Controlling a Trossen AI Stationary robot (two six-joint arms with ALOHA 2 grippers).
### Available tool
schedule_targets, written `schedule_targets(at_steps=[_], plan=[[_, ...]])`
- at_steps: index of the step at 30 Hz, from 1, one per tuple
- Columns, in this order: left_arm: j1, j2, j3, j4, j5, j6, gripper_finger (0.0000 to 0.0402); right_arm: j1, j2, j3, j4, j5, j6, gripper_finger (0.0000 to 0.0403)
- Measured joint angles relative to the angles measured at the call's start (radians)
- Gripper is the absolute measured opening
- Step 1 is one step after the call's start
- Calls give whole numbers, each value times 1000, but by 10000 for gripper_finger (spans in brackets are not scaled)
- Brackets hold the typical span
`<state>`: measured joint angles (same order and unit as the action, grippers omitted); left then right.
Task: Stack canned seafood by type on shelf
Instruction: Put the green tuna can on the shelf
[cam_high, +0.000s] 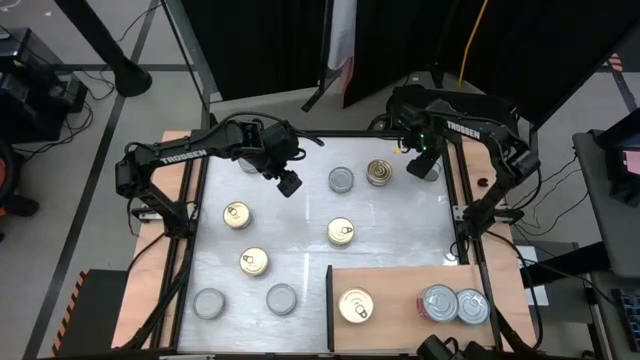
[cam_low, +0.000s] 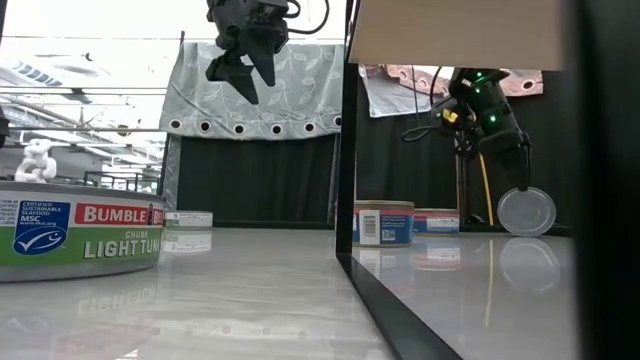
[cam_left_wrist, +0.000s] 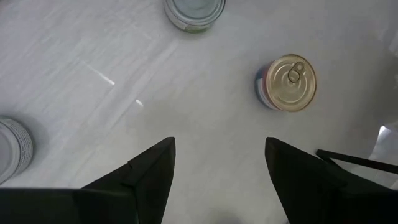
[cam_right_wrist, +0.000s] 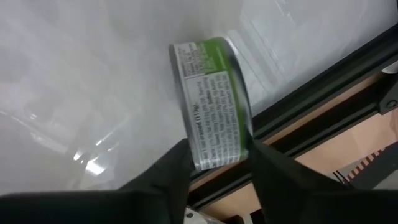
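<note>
a green-labelled tin (cam_right_wrist: 213, 106) sits on its edge between the right gripper's (cam_right_wrist: 221, 163) two fingers, which clasp its flat faces. it is at the table's far right corner, close to the black frame rail (cam_right_wrist: 311, 106); from table height its silver face (cam_low: 526, 211) shows low, just above the tabletop. the left gripper (cam_left_wrist: 219, 163) hangs with fingers spread and empty above the white table (cam_high: 300, 250), a gold-topped tin (cam_left_wrist: 286, 82) lying beyond it. three tins rest on the wooden board (cam_high: 395, 290).
</note>
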<state>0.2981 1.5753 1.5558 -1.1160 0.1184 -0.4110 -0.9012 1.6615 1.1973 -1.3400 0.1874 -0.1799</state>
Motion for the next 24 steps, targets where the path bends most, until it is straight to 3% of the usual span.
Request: schedule_targets(at_steps=[4,9,24], plan=[[0,0,0,0,0,0,248,0,0,0,-18,-1,0,111],[0,0,0,0,0,0,248,1,0,0,-49,-13,25,114],[0,0,0,0,-1,8,248,40,-66,0,-36,-89,73,291]])
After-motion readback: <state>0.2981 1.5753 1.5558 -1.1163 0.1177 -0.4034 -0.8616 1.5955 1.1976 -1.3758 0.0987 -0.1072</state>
